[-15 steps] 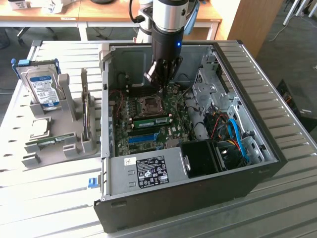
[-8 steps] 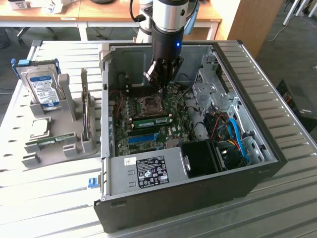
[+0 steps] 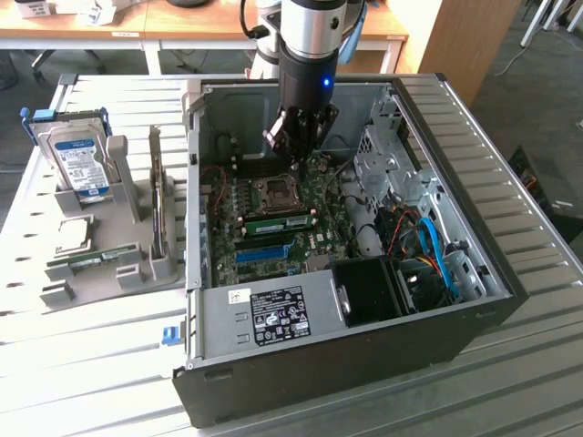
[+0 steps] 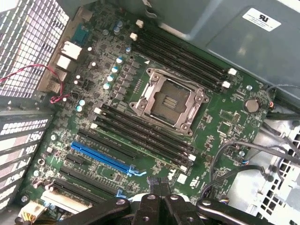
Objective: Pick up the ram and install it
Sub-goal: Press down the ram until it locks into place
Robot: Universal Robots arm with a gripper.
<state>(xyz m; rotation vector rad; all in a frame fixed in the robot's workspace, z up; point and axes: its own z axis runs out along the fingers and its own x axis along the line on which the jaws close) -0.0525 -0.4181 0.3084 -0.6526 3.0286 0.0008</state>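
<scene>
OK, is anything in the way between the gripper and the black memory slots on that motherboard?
Nothing visible. The gripper hangs inside the open case, above the board. In the wrist view the black memory slots beside the CPU socket lie uncovered, and the grey cables run off to one side. The gripper does not hold the ram.

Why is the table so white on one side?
Exterior view: strong light washes out the slatted table at that view's lower left; the computer case has a dark near wall. Wrist view: the vent grille glares white, while the motherboard is evenly lit.
</scene>
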